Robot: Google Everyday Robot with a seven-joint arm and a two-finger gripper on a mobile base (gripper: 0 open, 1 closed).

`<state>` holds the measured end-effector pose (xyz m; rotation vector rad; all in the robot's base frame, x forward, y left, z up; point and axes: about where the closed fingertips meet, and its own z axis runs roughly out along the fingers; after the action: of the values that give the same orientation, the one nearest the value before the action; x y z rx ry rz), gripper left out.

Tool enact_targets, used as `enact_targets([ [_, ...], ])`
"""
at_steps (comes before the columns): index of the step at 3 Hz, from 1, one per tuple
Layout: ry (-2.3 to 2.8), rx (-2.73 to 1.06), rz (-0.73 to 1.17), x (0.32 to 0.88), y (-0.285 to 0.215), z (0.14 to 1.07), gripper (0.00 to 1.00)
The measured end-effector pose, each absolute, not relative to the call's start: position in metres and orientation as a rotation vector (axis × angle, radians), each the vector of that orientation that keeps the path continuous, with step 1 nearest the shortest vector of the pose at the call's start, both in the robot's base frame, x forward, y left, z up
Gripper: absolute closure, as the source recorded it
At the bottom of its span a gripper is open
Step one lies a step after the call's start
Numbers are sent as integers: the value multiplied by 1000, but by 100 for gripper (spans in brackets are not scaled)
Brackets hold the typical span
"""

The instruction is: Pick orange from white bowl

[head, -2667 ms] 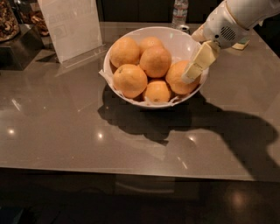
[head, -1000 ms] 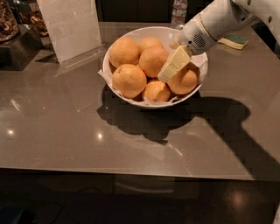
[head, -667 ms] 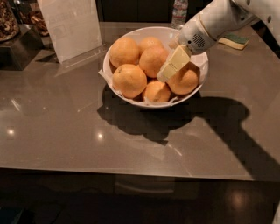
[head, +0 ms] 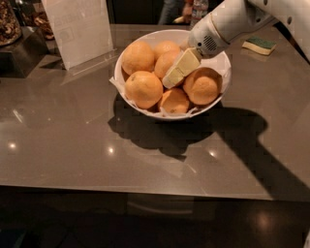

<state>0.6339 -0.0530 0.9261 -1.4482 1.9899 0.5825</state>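
Observation:
The white bowl (head: 220,63) sits on the grey counter, lined with crinkled paper and holding several oranges. Large ones lie at the back left (head: 138,56), front left (head: 144,89) and right (head: 202,85). A smaller one (head: 175,100) lies at the front, and more sit at the back (head: 166,47). My gripper (head: 180,69), cream-coloured on a white arm from the upper right, reaches down into the middle of the bowl. It lies between the right orange and a middle orange (head: 165,63), which it partly covers.
A clear sign holder (head: 80,29) stands behind the bowl at the left. Dark containers (head: 19,46) sit at the far left. A yellow-green sponge (head: 260,45) lies at the back right. A bottle (head: 198,7) stands behind the bowl. The counter's front edge runs across the lower frame.
My gripper has moved left from the bowl's right rim to over the bowl's middle, then crept a little further left. The oranges have not moved.

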Motion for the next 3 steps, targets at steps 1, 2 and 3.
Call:
enact_targets([
  [1,1990,-1448,583,634,-53,926,19],
  [2,1990,-1448,583,634,-53,926,42],
  [3,1990,-1448,583,634,-53,926,65],
])
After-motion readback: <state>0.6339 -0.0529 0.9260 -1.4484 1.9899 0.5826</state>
